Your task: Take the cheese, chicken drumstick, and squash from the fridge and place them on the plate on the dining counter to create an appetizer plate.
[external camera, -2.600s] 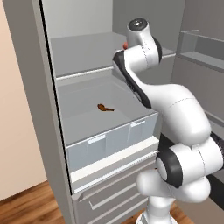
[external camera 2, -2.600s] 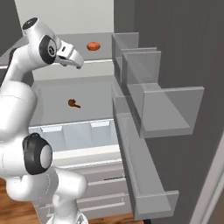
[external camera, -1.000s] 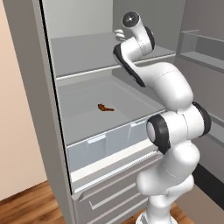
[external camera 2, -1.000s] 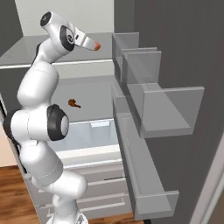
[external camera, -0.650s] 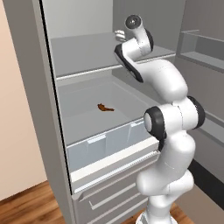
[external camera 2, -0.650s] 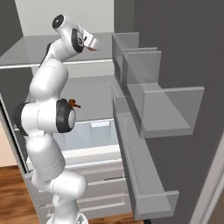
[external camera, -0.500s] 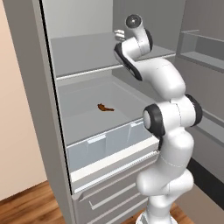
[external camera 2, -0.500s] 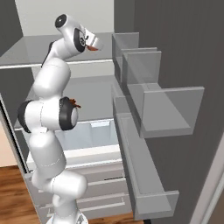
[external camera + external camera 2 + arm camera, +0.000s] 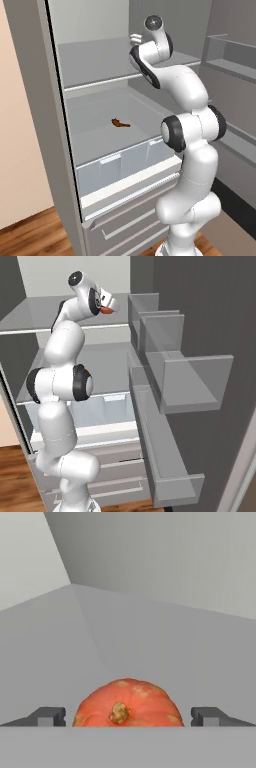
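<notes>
Jaws spread wide either side of the squash (image 9: 128, 704) on the fridge's (image 9: 55, 120) top shelf, gripper (image 9: 128, 716) grasping nothing; round fruit could roll away if nudged off-centre.

The robot is a glossy white arm (image 9: 192, 150) built of rounded, tube-like segments that swell into bulbous housings at each joint. Dark grey to black rings and round caps mark the joints, the largest of them a black disc on the mid-arm elbow. A small dark round cap tops the uppermost joint. Its two finger tips (image 9: 49, 716) are small, dark grey, blocky pads.
</notes>
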Robot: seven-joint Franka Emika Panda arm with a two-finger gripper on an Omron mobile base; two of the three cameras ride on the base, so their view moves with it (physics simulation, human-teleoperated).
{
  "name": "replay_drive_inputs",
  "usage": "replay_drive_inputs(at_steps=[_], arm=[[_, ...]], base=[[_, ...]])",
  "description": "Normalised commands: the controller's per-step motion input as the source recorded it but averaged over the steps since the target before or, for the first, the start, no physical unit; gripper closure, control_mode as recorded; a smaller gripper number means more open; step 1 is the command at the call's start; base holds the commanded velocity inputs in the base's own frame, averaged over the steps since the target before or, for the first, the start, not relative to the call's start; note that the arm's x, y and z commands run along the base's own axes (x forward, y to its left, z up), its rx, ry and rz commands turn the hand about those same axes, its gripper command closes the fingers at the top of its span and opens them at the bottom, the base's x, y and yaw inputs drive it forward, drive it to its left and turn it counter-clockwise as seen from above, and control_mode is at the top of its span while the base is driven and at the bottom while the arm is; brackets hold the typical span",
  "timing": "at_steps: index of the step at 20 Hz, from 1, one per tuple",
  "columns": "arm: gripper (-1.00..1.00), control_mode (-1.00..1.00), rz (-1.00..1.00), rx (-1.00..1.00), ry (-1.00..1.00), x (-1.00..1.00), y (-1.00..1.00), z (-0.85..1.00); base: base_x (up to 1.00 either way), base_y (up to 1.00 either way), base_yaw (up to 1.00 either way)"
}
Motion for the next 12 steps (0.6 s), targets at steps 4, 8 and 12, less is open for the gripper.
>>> replay_drive_inputs(at_steps=[4, 8, 12], arm=[[-1.0, -1.0, 0.05, 0.0, 0.0, 0.0, 0.05, -0.25], [1.0, -1.0, 0.03, 0.0, 0.0, 0.01, 0.08, -0.34], [1.0, -1.0, 0.02, 0.0, -0.02, -0.08, 0.0, -0.18]], base=[[0.0, 0.0, 0.0], [0.0, 0.0, 0.0], [0.0, 0.0, 0.0]])
